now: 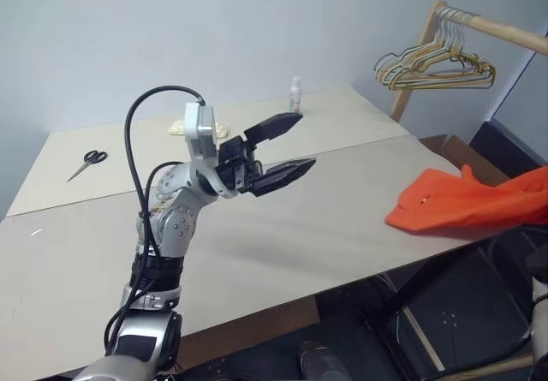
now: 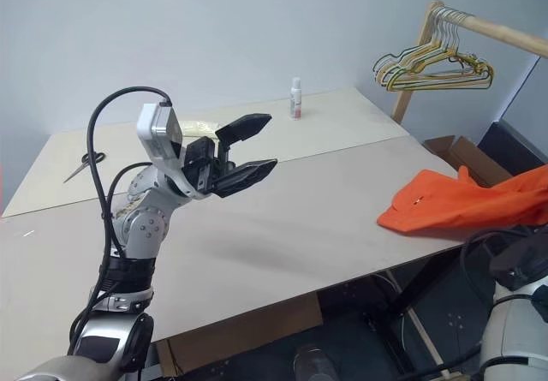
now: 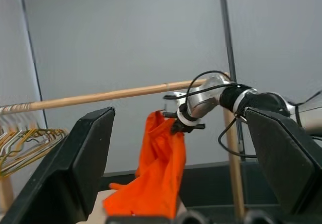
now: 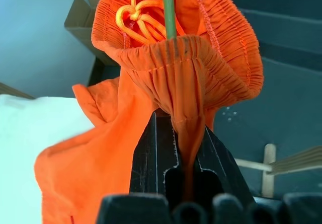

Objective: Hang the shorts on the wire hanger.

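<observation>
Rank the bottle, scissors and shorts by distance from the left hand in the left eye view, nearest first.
From the left hand:
1. Bottle, beyond it at the table's far edge.
2. Shorts, at the right edge.
3. Scissors, far left.

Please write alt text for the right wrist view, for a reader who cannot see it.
The right gripper is shut on the gathered waistband of the bright orange shorts. A thin green rod rises behind the waistband beside a knotted orange drawstring; the rest of the fabric trails down toward the pale table.
</observation>
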